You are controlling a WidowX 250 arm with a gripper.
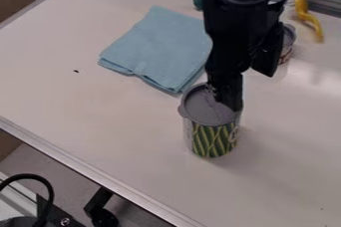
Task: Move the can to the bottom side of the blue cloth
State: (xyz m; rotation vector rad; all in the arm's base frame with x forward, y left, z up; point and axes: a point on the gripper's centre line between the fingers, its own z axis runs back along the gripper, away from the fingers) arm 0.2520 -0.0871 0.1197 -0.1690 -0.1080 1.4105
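Observation:
The gripper hangs from the top edge, right of the cloth, with its fingers spread apart. One finger overlaps the right part of the can's top, while the other stands off to the upper right. A can with a green and yellow patterned side and a grey top stands upright below the cloth's lower right corner. The folded light-blue cloth lies flat on the white table, up and left of the can. The gripper hides part of the can's rim.
Behind the gripper at the right is a second can, partly hidden. A yellow curved object lies at the upper right, and a small teal round object sits above the cloth. The table's metal edge runs along the lower left.

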